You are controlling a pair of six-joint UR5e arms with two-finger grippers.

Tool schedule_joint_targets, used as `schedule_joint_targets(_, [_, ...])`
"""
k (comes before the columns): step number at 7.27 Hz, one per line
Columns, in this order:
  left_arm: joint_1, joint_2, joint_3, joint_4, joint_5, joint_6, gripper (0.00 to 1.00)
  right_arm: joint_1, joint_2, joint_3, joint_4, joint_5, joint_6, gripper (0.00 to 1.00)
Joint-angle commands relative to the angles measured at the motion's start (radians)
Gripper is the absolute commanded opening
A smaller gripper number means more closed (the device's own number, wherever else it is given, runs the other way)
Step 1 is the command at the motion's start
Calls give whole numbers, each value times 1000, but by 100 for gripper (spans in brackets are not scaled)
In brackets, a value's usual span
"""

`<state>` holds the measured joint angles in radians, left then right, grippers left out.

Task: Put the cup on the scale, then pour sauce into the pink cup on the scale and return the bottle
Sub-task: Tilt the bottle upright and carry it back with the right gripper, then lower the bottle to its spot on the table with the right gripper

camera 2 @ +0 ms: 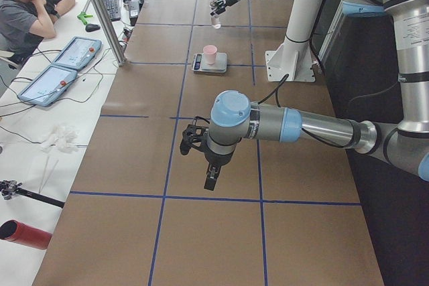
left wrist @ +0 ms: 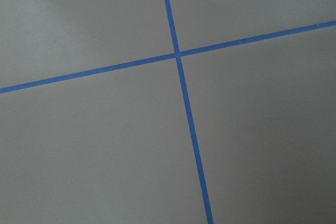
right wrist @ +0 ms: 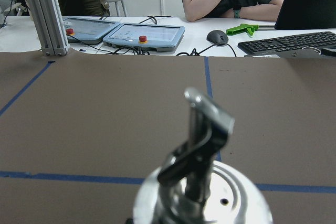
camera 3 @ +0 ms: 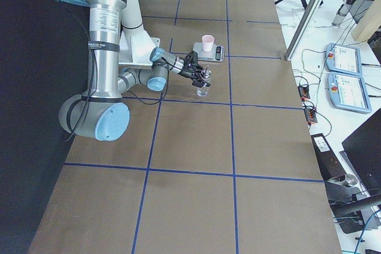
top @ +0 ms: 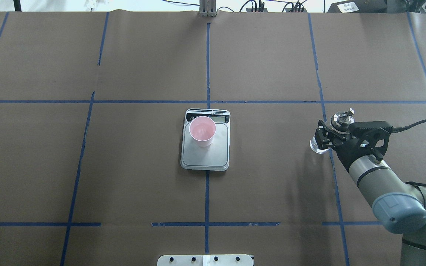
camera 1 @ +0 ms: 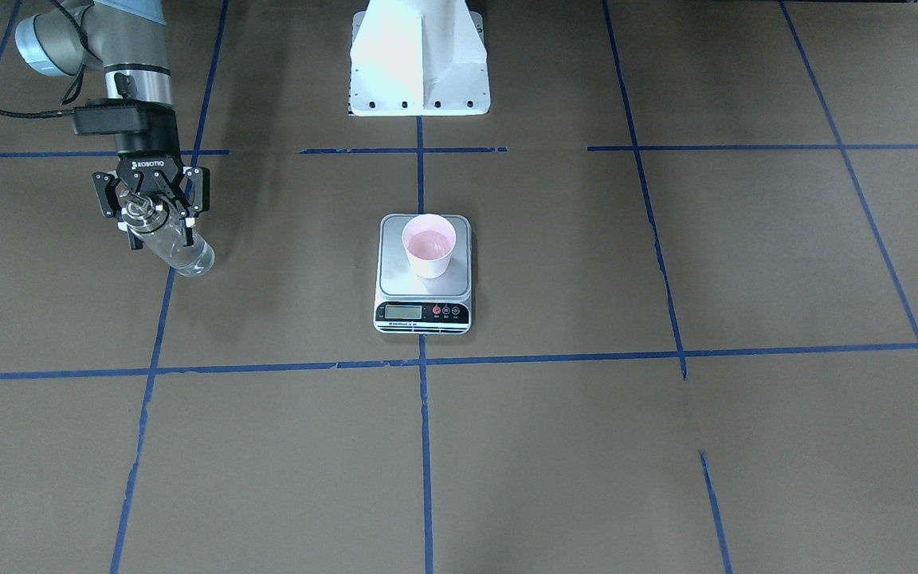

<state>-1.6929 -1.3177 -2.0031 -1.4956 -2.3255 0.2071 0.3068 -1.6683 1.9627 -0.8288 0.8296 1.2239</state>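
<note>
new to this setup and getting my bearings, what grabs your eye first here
The pink cup sitting on the scale in the middle of the table stands out first. Next is the right gripper, off to the robot's right, closed around the top of the clear bottle.

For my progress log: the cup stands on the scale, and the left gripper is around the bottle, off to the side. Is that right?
Not quite. It is the right gripper that is around the bottle. The overhead view shows its arm coming in from that view's right. The rest holds: the cup stands on the scale, and the bottle is off to the side.
</note>
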Motion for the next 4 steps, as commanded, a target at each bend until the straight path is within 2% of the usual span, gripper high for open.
schedule_joint_targets(1, [1, 0, 3, 0, 0, 0, 100, -3, 8, -40, 8, -3, 0, 17])
schedule_joint_targets(2, [1, -2, 3, 0, 0, 0, 100, -3, 7, -45, 7, -3, 0, 18])
schedule_joint_targets(3, [1, -2, 4, 0, 0, 0, 100, -3, 7, -51, 8, -6, 0, 25])
schedule_joint_targets(4, [1, 0, 4, 0, 0, 0, 100, -3, 7, -54, 8, -10, 0, 27])
